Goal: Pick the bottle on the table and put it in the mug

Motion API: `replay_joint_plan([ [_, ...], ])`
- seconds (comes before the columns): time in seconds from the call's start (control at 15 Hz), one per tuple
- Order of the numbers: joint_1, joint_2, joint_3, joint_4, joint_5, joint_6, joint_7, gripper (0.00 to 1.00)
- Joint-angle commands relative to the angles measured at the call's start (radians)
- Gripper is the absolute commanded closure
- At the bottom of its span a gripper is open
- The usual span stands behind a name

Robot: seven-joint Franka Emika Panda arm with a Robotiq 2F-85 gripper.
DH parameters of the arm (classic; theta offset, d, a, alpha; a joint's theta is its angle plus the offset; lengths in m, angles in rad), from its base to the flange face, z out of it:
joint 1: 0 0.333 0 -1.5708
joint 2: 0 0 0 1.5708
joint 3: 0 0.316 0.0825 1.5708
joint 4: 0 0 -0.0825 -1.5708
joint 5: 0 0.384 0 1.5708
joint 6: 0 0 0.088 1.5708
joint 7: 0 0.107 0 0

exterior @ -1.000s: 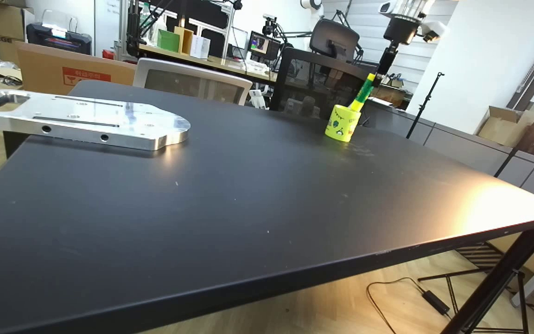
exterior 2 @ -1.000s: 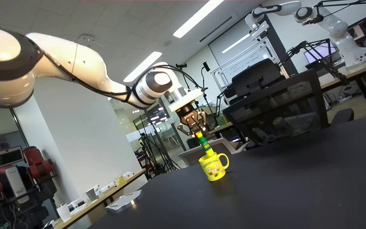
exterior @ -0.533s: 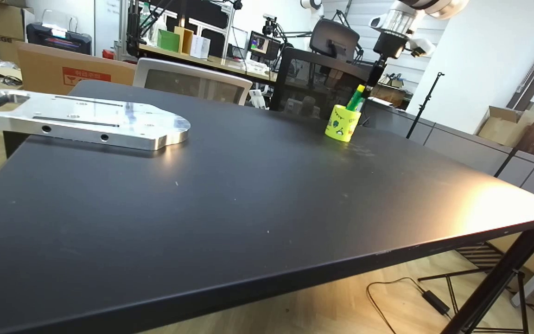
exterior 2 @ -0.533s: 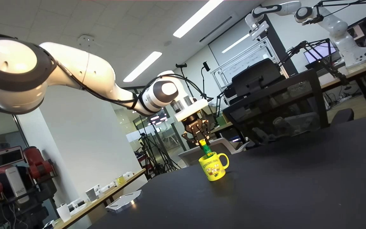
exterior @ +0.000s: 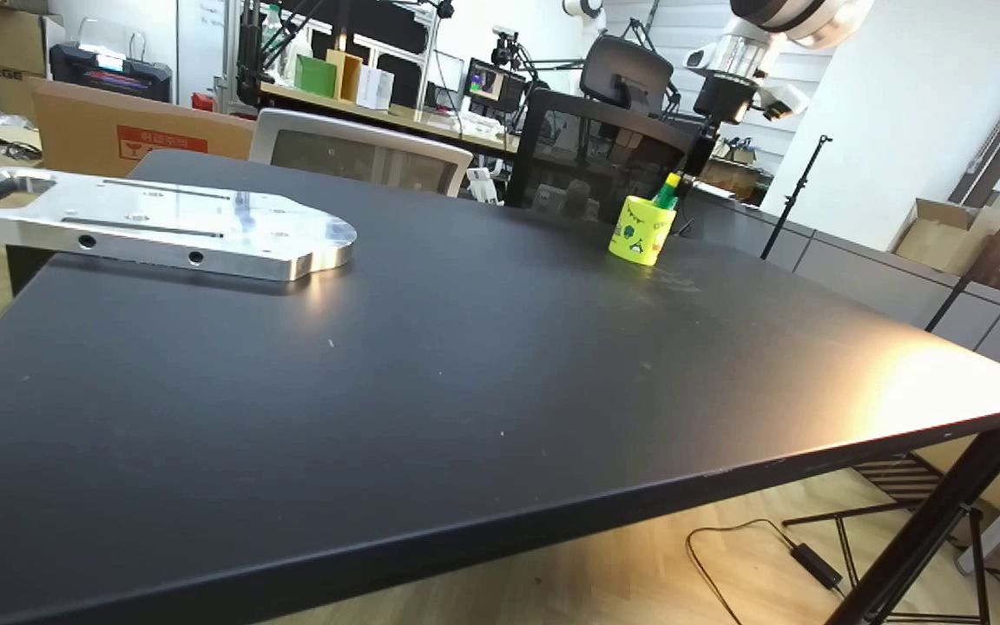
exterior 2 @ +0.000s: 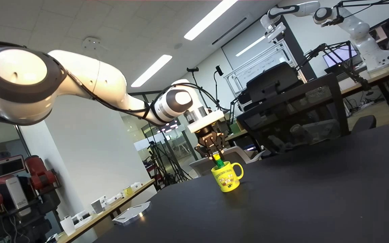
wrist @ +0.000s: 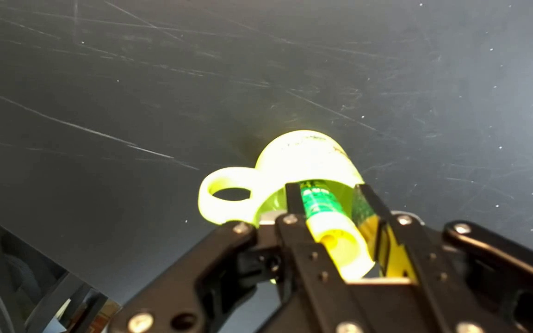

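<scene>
The lime-green mug [exterior: 641, 233] stands upright on the black table [exterior: 465, 365]; it also shows in an exterior view [exterior 2: 226, 179] and in the wrist view [wrist: 308, 157], its handle at the left there. The slim bottle [wrist: 320, 201], green with a yellow upper end, leans tilted inside the mug. Its upper part sticks out above the rim in both exterior views [exterior: 665, 193] [exterior 2: 219, 163]; its lower part is hidden in the mug. My gripper [wrist: 326, 189] is around the bottle at the mug's mouth. The bottle lies against the left finger, with a gap to the right finger.
A thick silver metal plate [exterior: 161, 221] lies on the table, away from the mug. A black mesh chair [exterior 2: 299, 111] and a pale-framed chair [exterior: 361, 148] stand close to the table's edges.
My gripper has moved down toward the mug. The bottle has sunk deeper into the mug, so much less of it shows above the rim. The mug has not moved.
</scene>
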Motion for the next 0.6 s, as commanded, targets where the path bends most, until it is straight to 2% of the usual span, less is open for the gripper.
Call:
replay_joint_plan([
  [0.0,-0.006,0.036,0.006,0.067,-0.002,-0.032,0.008,0.43],
  [0.07,-0.005,0.032,0.007,0.066,-0.002,-0.027,0.006,0.42],
  [0.47,-0.009,-0.092,0.016,-0.029,0.005,0.015,0.009,0.02],
  [0.53,-0.008,-0.114,0.013,-0.046,0.002,0.006,0.012,0.01],
])
